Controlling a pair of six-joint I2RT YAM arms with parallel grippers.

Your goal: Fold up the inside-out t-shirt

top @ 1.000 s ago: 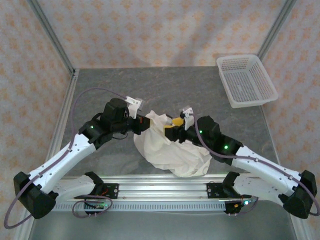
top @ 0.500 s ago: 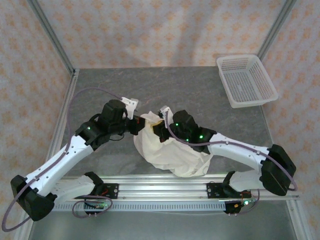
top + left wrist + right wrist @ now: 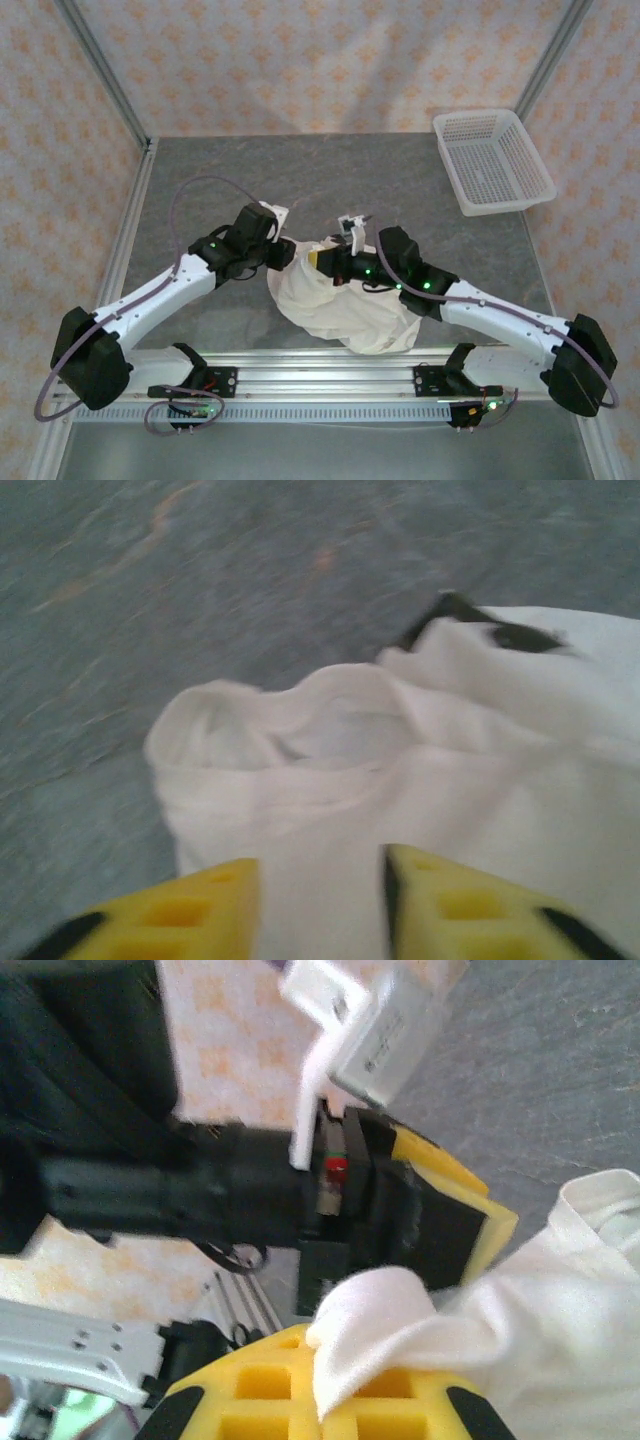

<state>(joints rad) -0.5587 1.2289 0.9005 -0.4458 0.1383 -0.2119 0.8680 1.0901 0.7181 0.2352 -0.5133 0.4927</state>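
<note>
Stretching eleven-to-five o'clock, the crumpled cream cotton t-shirt was pinched by the closed right gripper; the left gripper stood partly open over it.

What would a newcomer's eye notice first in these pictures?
A crumpled white t-shirt lies heaped at the front middle of the grey table. The right gripper is shut on a fold of it; the left gripper is open over it. A white mesh basket sits far right.
</note>
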